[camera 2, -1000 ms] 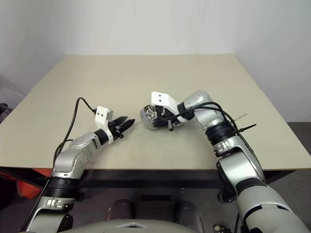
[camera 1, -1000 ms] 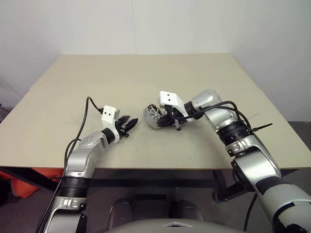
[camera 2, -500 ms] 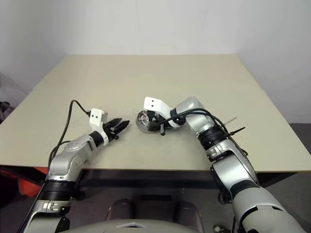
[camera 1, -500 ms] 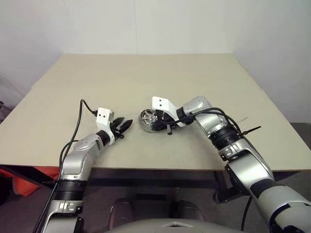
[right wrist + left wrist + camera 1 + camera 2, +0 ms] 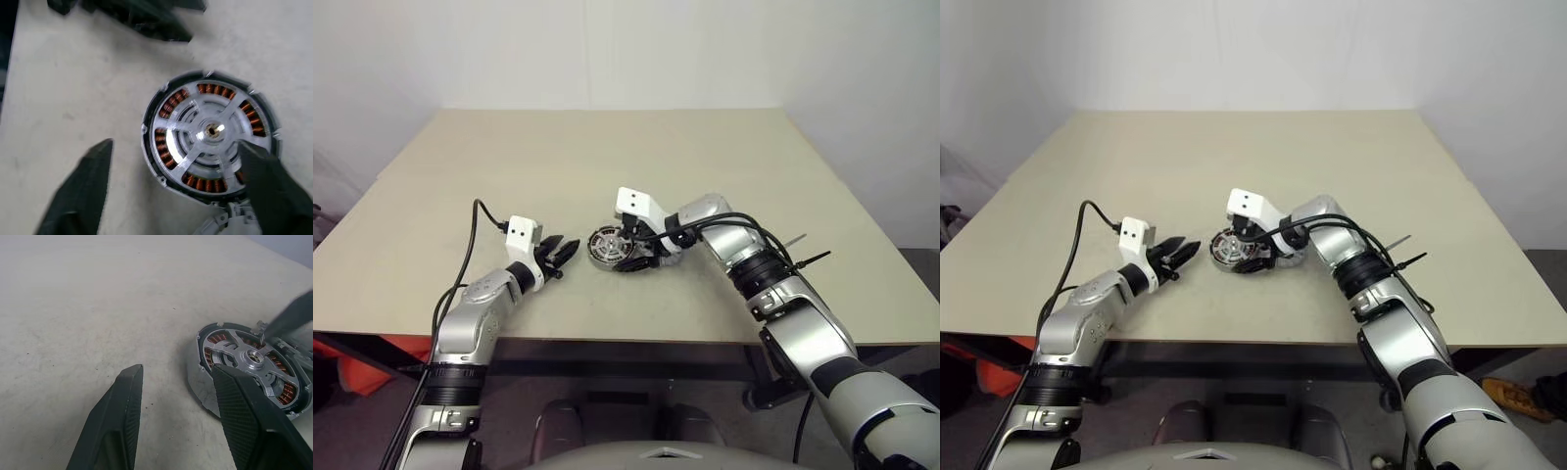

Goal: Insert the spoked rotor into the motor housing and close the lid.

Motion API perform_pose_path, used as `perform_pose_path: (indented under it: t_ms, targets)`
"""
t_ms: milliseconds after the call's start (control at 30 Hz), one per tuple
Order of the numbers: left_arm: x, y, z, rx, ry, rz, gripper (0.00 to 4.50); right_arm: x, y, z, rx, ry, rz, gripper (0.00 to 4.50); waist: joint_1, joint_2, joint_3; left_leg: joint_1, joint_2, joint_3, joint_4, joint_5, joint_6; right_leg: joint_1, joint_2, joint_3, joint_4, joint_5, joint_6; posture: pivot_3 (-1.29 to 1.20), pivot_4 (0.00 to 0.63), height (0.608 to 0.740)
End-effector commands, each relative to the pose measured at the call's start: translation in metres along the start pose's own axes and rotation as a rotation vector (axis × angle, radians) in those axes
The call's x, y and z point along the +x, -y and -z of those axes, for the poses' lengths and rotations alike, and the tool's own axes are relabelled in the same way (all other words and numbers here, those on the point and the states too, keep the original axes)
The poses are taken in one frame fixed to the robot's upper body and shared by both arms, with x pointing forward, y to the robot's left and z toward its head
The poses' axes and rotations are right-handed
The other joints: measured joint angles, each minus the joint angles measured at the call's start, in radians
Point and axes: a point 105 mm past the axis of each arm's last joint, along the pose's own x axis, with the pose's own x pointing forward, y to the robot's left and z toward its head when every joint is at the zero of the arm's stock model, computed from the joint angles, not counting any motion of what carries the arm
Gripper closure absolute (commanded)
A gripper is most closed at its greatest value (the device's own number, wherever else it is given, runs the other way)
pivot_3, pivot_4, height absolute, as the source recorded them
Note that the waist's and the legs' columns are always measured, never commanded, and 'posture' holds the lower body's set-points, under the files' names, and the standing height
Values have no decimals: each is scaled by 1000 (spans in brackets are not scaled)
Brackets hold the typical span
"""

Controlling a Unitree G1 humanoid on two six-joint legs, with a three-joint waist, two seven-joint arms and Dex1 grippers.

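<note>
I see the rotor (image 5: 210,131) seated in the housing (image 5: 607,245) at frame centre, on the table (image 5: 607,157). Right gripper (image 5: 173,183) gapes around it; left gripper (image 5: 178,416) hangs parted, empty. I judge lid-closing comes next.

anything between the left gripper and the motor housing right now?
Nothing visible. Bare table lies between the open left gripper and the motor housing. The right gripper sits on the housing's far side, open around it, not in the left gripper's path.
</note>
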Motion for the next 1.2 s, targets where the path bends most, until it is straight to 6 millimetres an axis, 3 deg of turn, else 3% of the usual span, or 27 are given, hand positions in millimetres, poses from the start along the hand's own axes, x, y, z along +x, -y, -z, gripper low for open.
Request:
perform_pose_path:
  t_ms: [33, 300, 600, 867, 1200]
  targets:
    - [2, 6, -17, 24, 57, 27, 2129, -18, 13, -39, 13, 159, 85, 37, 0, 0, 0, 0, 0, 0, 0, 0, 0, 0, 0, 0, 0, 0, 0, 0, 0, 740]
    - [2, 11, -19, 3, 52, 73, 2129, -40, 24, -28, 445, 376, 204, 37, 8, 0, 0, 2, 0, 0, -1, 0, 0, 2, 0, 0, -1, 0, 0, 0, 0, 740]
    - [10, 15, -15, 20, 18, 105, 2129, -67, -19, 0, 1040, 446, 5, 37, 17, 0, 0, 11, -1, 0, -4, 2, -3, 8, 0, 0, -1, 0, 1, 0, 0, 740]
    - [11, 16, -12, 20, 10, 116, 2129, -65, -38, 47, 1197, 341, 50, 37, 21, 0, 0, 11, -2, 0, -6, 4, -6, 9, 0, -1, -6, -1, 1, 0, 0, 740]
    - [9, 15, -12, 25, 9, 109, 2129, -54, -37, 63, 1224, 287, 116, 37, 23, 1, -1, 10, -2, 0, -13, 4, -7, 12, 2, -2, -19, 1, 3, 0, 0, 740]
